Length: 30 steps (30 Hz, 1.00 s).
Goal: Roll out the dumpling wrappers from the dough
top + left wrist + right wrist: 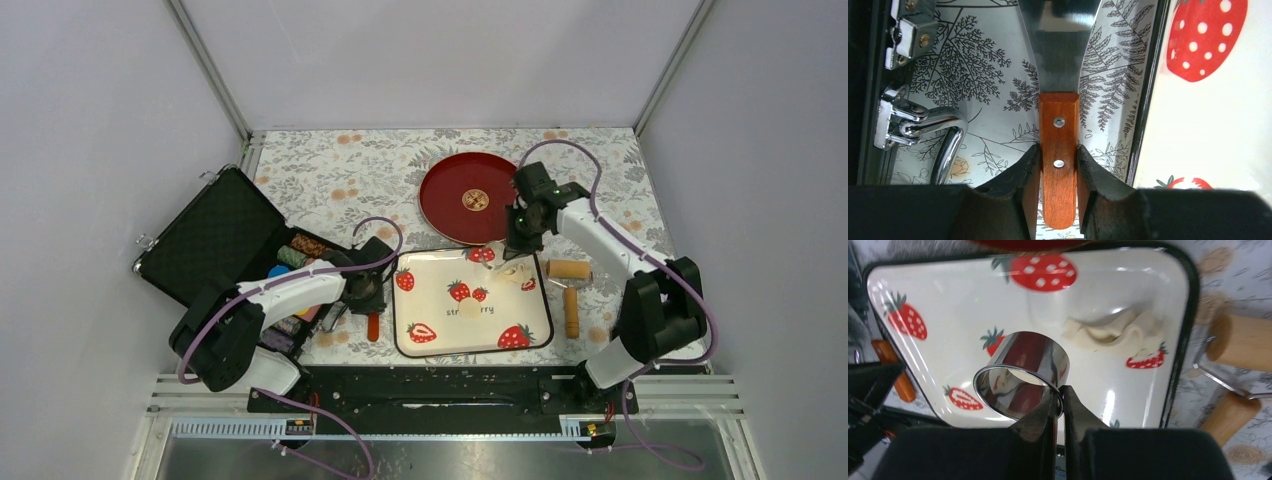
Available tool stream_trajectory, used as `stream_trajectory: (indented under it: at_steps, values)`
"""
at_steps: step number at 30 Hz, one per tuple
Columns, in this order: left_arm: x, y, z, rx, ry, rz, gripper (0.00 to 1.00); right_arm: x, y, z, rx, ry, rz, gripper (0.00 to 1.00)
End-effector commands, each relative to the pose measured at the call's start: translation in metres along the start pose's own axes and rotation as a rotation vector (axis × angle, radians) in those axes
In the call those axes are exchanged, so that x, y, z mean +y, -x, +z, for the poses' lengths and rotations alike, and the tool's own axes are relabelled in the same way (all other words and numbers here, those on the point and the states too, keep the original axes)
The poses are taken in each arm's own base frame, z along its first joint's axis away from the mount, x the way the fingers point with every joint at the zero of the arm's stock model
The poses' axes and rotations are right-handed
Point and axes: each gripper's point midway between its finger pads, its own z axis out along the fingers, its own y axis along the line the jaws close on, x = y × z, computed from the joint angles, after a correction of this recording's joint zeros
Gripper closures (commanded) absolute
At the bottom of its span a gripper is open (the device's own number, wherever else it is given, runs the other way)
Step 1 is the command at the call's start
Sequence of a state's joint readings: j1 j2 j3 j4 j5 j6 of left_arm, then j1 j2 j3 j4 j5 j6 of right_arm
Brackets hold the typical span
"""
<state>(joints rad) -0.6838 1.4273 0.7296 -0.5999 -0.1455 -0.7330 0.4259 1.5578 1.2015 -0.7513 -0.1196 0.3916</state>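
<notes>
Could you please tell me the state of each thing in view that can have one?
Case: open.
Left gripper: shut on scraper handle.
Right gripper: shut on ring cutter wall.
Dough: ragged scrap, in tray.
Wrapper: cut, flat in tray.
Roller: lying unheld beside tray.

Dough (pixel 517 272) on tray (pixel 440 322), roller (pixel 568 269) rightward

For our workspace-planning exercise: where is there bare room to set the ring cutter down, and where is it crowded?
Free: the cloth between the case and red plate; the tray's left side. Crowded: the tray's far right corner, with dough, right hand and roller beside it.
</notes>
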Motion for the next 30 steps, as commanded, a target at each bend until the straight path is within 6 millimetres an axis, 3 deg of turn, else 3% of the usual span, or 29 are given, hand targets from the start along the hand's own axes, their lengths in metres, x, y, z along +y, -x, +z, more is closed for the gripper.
stream_trajectory:
  at_steps: [1,8,14,19,25,30]
  values:
    - [0.015,-0.019,0.016,0.051,0.039,-0.001,0.89,-0.022,0.025,-0.006,-0.008,0.008,0.066,1.00]
    - [0.016,-0.019,0.016,0.051,0.039,-0.003,0.94,-0.076,0.059,0.003,-0.032,-0.039,0.247,1.00]
    - [0.016,-0.018,0.016,0.045,0.035,-0.010,0.98,-0.134,0.084,0.008,-0.062,-0.068,0.430,1.00]
    - [0.017,-0.019,0.017,0.046,0.034,-0.012,1.00,-0.161,0.085,0.015,-0.060,-0.153,0.461,0.98]
    - [0.016,-0.019,0.017,0.044,0.028,-0.014,1.00,-0.167,0.078,0.026,-0.051,-0.161,0.467,0.53]
    - [0.016,-0.017,0.016,0.039,0.023,-0.017,1.00,-0.166,0.077,0.019,-0.071,-0.160,0.466,0.36]
